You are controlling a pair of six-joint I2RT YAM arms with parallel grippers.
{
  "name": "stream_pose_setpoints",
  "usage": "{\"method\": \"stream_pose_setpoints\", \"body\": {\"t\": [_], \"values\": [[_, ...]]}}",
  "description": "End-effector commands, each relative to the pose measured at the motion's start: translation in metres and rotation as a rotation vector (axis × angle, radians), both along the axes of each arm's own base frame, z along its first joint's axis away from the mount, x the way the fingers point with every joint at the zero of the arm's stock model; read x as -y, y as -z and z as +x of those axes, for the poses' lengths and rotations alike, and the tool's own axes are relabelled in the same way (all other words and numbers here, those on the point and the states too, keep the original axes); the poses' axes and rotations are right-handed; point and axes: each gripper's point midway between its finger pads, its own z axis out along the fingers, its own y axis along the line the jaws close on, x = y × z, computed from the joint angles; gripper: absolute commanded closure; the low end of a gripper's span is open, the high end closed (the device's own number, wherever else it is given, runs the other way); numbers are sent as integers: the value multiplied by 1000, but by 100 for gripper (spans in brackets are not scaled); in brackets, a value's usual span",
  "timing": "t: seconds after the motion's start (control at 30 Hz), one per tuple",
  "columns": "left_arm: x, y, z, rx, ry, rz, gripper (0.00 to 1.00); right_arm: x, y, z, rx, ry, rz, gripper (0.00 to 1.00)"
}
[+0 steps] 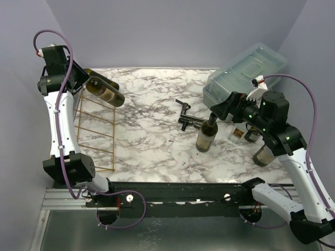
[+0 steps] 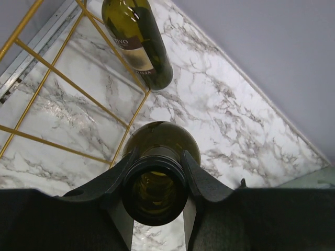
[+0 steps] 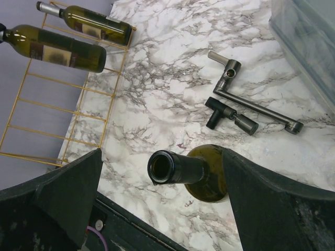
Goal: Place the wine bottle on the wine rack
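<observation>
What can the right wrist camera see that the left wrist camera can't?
Only the right wrist view: the open right gripper with an upright bottle between its fingers, and two metal tools shown clearly. Only the left wrist view: a close look at the left gripper shut on the wine bottle by its neck. Both: the gold wine rack, the marble table, that held bottle, and a second bottle lying on the rack.

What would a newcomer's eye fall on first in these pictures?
The left gripper, shut on the neck of a dark green glass wine bottle, holds it at the thin gold wire rack at the far left. Right of centre, the open right gripper straddles an upright green bottle.
</observation>
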Motion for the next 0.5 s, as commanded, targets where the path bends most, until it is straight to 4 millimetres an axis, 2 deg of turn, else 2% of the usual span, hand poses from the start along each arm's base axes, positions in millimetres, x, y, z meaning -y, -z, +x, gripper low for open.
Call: {"method": "stream_pose_setpoints", "body": {"t": [0.0,0.23,0.47], "values": [[-10,-35,31,190,-21,-132,100,-1,-3,3,23,-4,-7,1],[-47,-15,45,166,-145,-169,100,1,-1,7,20,10,-21,1],[-61,4,57,135,-211,-203,100,1,3,10,14,22,-18,0]]}}
